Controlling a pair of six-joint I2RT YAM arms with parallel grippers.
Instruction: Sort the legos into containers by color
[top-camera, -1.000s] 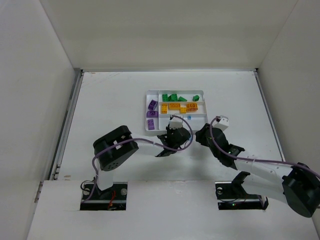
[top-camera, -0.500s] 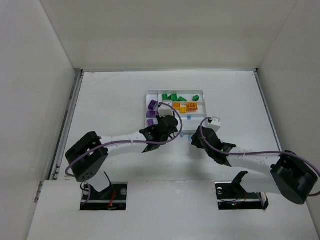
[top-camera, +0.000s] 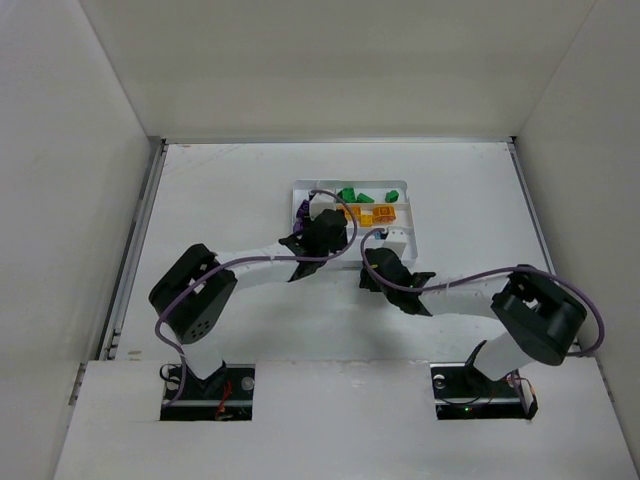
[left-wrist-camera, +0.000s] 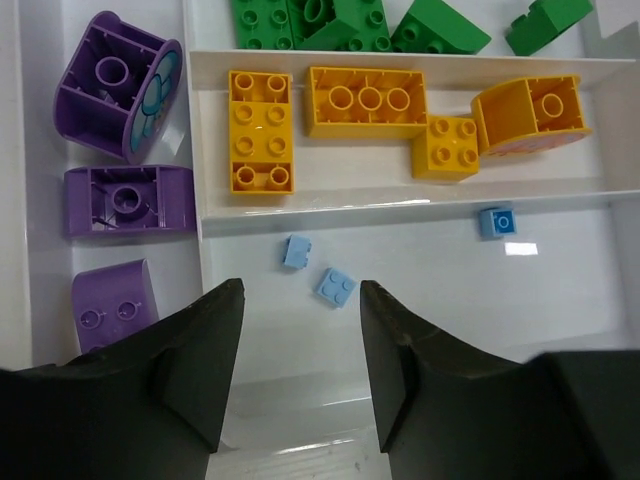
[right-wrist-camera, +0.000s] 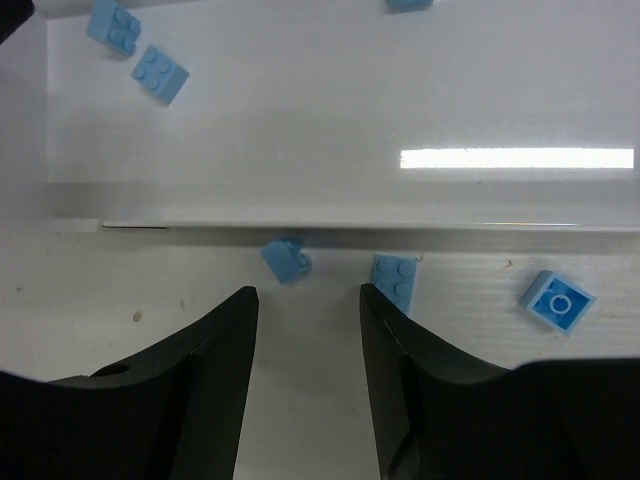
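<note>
While left hand (left-wrist-camera: 300, 295) hangs open over three light-blue legos (left-wrist-camera: 335, 287) in near section of tray (left-wrist-camera: 400, 212), right hand (right-wrist-camera: 307, 295), also open, hangs over three stray legos (right-wrist-camera: 395, 282) on bench (right-wrist-camera: 300, 400) beside tray wall.

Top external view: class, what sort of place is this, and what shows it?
Probably a robot test cell: plain white walls box in a white table, a left arm and right arm are mounted at its near edge, and a divided tray holds colour-sorted toy bricks.

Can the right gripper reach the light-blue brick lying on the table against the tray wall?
Probably yes: the light-blue brick lies just ahead of the open right gripper, nothing between; the tray wall is close.
</note>
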